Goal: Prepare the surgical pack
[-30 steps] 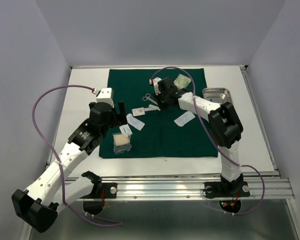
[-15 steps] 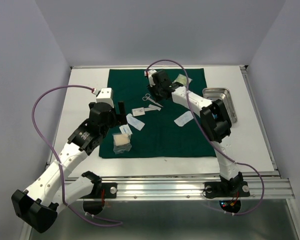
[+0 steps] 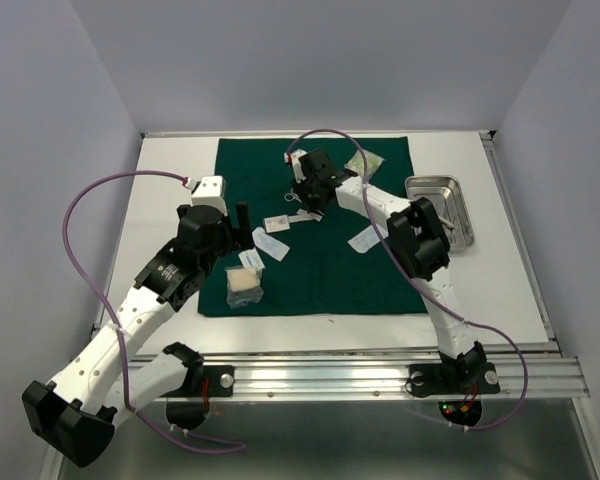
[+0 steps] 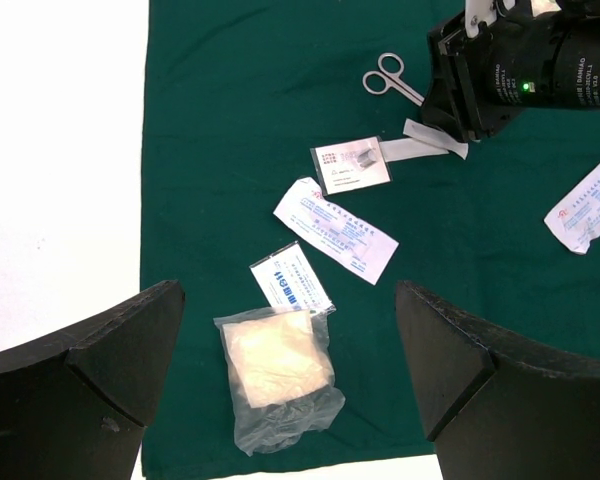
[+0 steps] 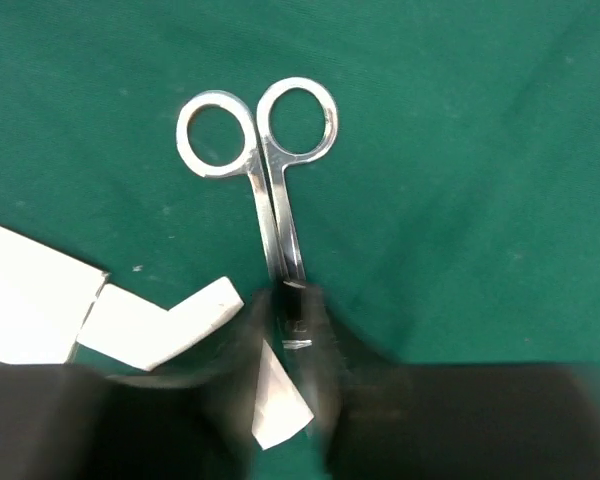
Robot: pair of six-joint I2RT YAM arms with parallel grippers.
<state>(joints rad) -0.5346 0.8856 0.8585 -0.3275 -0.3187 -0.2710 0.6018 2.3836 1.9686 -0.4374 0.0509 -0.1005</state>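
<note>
Count for you: one dark green cloth (image 3: 320,285), one steel tray (image 3: 435,180), one pair of scissors (image 5: 270,170) and six packets (image 3: 368,238) are showing. The cloth is lying flat and matte mid-table (image 3: 170,180). The shiny rectangular tray is sitting on the bare white top just off the cloth's right edge. The scissors are lying flat near the cloth's far middle, their two round rings pointing away from the right gripper (image 5: 292,305). Its fingers are sitting narrowly either side of the blades but are blurring out, so you can't tell whether it's pinching. The left gripper (image 4: 288,295) is hovering wide apart, carrying nothing, above a gauze pad (image 4: 278,365) in a crinkly clear bag by the near-left edge. The other packets are flat printed paper, except for a clear bag with pale green contents at the far right. Bare cloth is showing near-right and far-left.
</note>
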